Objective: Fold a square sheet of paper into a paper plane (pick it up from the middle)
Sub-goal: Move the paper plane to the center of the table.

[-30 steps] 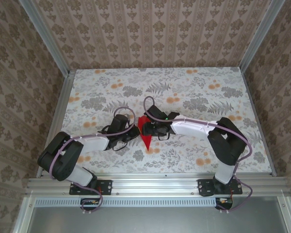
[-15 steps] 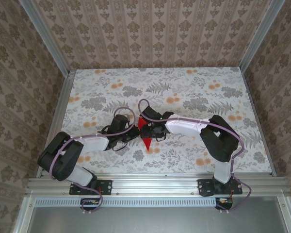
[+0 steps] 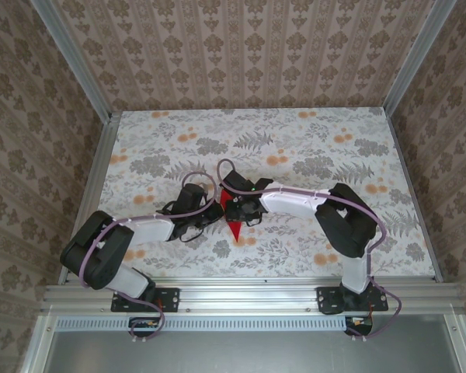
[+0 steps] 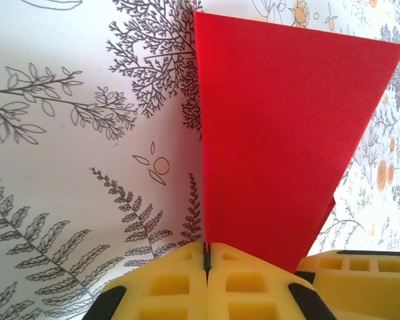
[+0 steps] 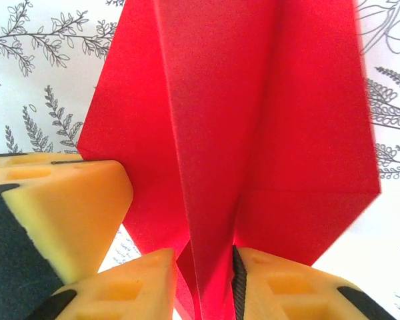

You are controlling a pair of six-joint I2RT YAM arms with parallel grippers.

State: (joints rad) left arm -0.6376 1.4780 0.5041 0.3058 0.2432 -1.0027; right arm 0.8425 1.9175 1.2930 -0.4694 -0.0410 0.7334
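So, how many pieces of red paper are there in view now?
1. The folded paper plane is near the middle of the table, its edge pinched in the left tool. Another piece may be hidden beneath it.

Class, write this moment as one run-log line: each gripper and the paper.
left gripper: shut on paper plane | right gripper: fingers flank its centre fold, grip unclear | place: middle of table

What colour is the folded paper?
Plain bright red paper plane, best seen in the right wrist view.
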